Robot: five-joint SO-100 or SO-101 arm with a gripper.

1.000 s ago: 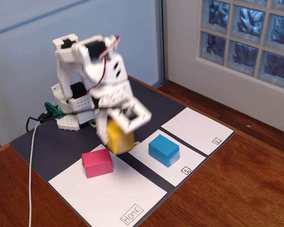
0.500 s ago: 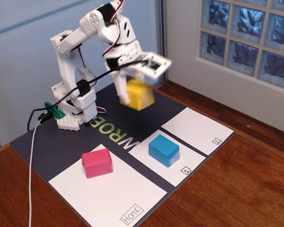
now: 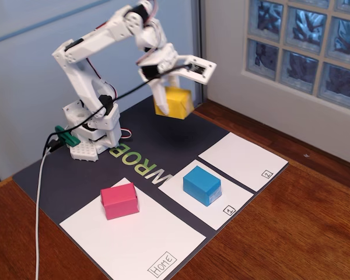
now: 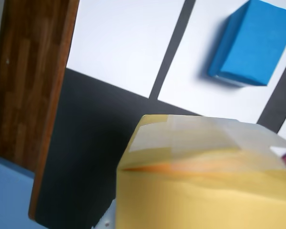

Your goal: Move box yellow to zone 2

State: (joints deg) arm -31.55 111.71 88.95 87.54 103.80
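The yellow box (image 3: 175, 102) hangs in the air above the back of the dark mat, held in my gripper (image 3: 168, 98), which is shut on it. In the wrist view the yellow box (image 4: 200, 176) fills the lower half, with clear tape across its upper face; my fingers are hidden behind it. Zone 2 (image 3: 240, 160), a white sheet with a boxed "2", lies at the mat's right end, below and to the right of the box. In the wrist view zone 2 (image 4: 126, 43) is the bare sheet at the top left.
A blue block (image 3: 202, 185) (image 4: 250, 43) sits on the sheet marked "1" (image 3: 228, 210). A pink block (image 3: 120, 200) rests on the large "Home" sheet (image 3: 151, 245). The arm's base (image 3: 90, 137) stands at the mat's back left, with a white cable (image 3: 39, 192) trailing forward.
The arm has lifted the yellow box from beside the pink block, high off the mat, and swung it back and to the right.
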